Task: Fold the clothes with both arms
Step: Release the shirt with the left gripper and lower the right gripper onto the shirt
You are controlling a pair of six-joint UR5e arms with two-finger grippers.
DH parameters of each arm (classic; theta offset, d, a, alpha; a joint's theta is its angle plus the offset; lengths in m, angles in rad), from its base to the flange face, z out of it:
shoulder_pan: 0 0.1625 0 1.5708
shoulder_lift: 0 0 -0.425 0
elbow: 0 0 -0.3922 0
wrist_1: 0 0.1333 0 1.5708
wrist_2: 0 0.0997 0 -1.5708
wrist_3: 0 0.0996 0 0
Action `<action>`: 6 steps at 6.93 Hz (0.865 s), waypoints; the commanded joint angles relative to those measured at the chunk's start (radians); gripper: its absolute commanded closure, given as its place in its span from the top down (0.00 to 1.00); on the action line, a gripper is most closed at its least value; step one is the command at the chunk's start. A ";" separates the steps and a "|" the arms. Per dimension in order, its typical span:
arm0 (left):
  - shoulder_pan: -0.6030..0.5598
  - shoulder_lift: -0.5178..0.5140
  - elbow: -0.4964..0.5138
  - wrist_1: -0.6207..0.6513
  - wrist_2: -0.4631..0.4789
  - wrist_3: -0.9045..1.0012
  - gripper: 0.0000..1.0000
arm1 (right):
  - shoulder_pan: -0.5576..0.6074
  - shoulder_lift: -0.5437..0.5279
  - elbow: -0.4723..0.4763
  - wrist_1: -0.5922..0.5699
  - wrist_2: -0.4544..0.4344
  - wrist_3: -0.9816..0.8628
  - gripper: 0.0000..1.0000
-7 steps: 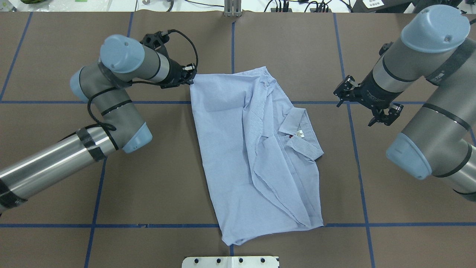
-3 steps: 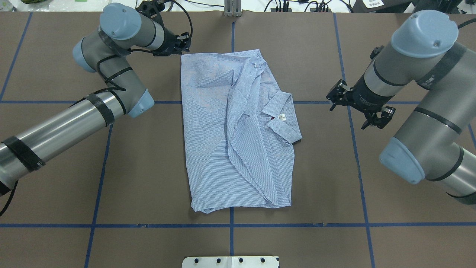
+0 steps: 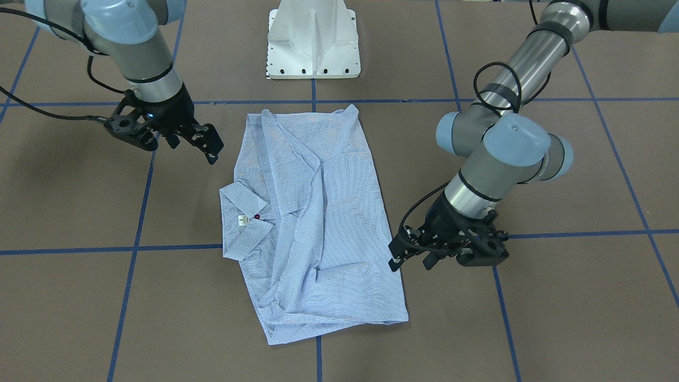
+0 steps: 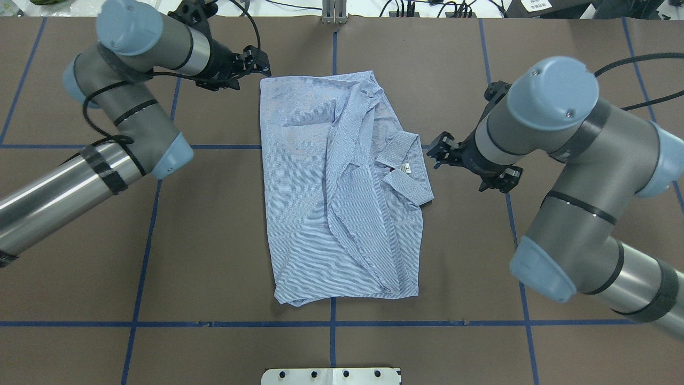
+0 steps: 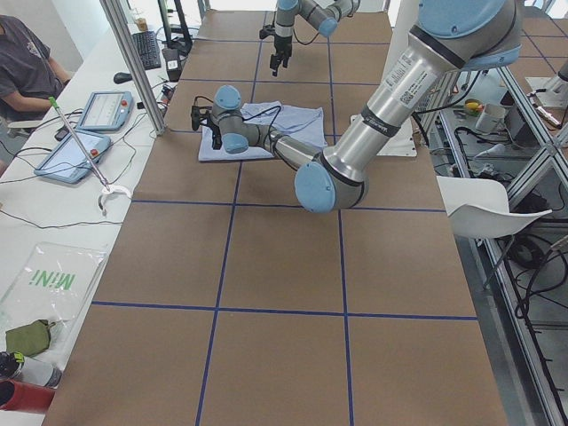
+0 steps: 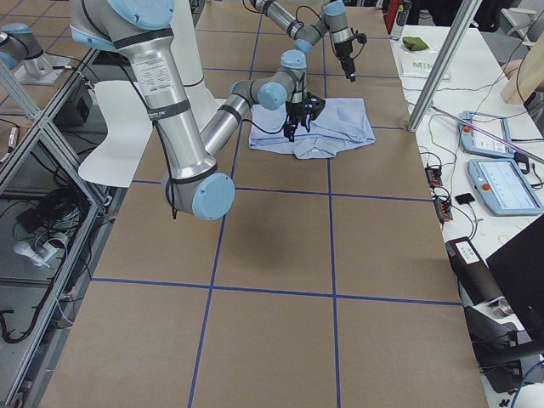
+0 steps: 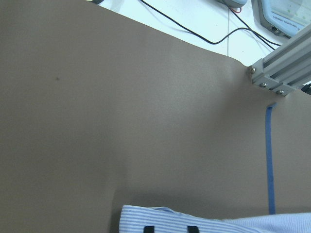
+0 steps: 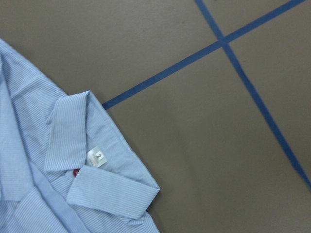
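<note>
A light blue striped shirt [image 4: 336, 187] lies folded into a rough rectangle at the middle of the brown tabletop [image 4: 214, 240], between the robot's two arms. Its collar [image 4: 398, 144] points toward the robot's right, with the white neck label [image 8: 96, 156] and a dark red button [image 8: 76, 172] showing. The left gripper [image 4: 257, 61] sits at the shirt's far left corner. Its fingers [image 7: 148, 228] are spread apart and hold nothing, and the wrist view shows striped cloth just beneath their tips. They do not touch the fabric. The right gripper [image 4: 437, 152] hovers just beside the collar, clear of the cloth, and its fingers also appear to be apart and empty. Blue tape lines [image 4: 331, 323] divide the tabletop into squares. One of them runs just past the near edge of the shirt, and the white pedestal base [image 3: 313, 42] stands beyond it on the robot's side.
</note>
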 commanded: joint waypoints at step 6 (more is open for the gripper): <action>-0.119 0.308 -0.316 0.026 -0.167 0.009 0.87 | -0.404 0.105 0.000 -0.151 -0.367 -0.735 0.83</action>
